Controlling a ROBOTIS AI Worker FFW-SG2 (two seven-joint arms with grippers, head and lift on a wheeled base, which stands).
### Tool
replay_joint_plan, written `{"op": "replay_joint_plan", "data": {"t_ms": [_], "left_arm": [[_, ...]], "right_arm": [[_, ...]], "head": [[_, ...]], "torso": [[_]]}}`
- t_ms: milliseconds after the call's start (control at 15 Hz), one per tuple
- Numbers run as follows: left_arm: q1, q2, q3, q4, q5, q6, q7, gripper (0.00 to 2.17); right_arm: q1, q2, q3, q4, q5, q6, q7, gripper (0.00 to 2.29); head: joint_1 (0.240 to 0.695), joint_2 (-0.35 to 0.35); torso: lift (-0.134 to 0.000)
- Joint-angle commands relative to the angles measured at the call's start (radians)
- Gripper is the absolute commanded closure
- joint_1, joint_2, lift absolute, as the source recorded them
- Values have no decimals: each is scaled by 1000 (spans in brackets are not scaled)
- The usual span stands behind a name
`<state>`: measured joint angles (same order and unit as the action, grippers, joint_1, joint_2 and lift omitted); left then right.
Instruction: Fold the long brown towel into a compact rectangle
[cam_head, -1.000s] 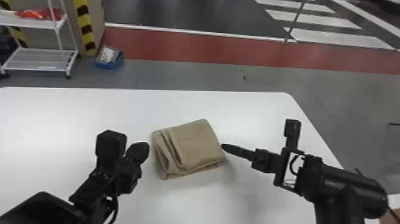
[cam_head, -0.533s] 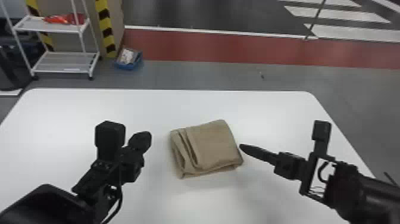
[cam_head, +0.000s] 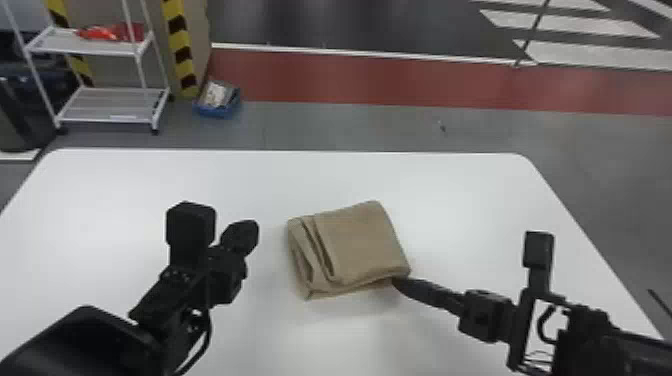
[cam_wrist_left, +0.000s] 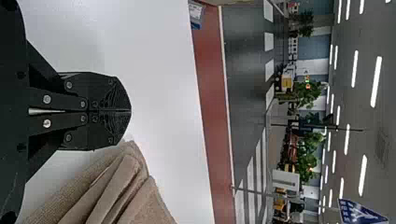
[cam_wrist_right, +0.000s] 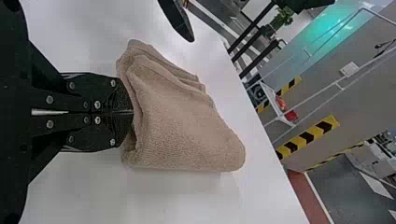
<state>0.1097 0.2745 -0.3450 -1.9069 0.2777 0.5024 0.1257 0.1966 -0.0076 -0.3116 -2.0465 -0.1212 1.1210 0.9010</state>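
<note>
Towel (cam_head: 360, 245), folded into a pad with loose layers along its nine o'clock side, lies on the white table (cam_head: 150, 185). At four o'clock the right gripper (cam_head: 397, 282) crowds its edge, pincer closed and tips touching the cloth. At nine o'clock, apart from it, the left gripper (cam_head: 241, 232) has its fingers together too, over the table. Beyond the table, a white rack (cam_head: 110, 104) stands at ten o'clock, with a blue bin (cam_head: 217, 111) on the floor between ten and eleven.
</note>
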Motion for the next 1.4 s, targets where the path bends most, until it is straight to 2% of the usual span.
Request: {"op": "replay_joint_plan", "data": {"t_ms": [0,400,667,733,867,1000,1200,1333], "left_arm": [[8,6,6,-4,0,0,0,1889],[16,6,0,-11,0,-3,-1,1889],[16,6,-6,-8,-2,-3,-5,1889],[15,3,-6,0,-3,-9,-6,1889],[-2,-1,-8,29,-2,-15,-12,1889],[-10,-3,-14,45,0,-43,-12,1889],[-38,-12,-34,98,0,-123,-18,1889],[-62,-14,-52,150,11,-193,-26,1889]], "right_arm": [[-16,1,16,51,21,-23,-5,2132],[-178,1,17,164,95,-51,-50,2135],[-439,1,17,442,181,-66,-65,2132],[-459,1,17,474,187,-72,-65,2132],[-411,4,8,444,163,-82,-63,2132],[-321,0,-41,339,123,-63,-45,2132],[-206,-11,-188,195,74,-51,22,2132],[-144,-14,-363,167,-43,-88,101,2132]], "head": [[695,-98],[695,-99],[695,-114],[695,-114],[695,-113],[695,-111],[695,-146],[695,-187]], "torso": [[-125],[-125],[-125],[-125],[-125],[-125],[-125],[-125]]}}
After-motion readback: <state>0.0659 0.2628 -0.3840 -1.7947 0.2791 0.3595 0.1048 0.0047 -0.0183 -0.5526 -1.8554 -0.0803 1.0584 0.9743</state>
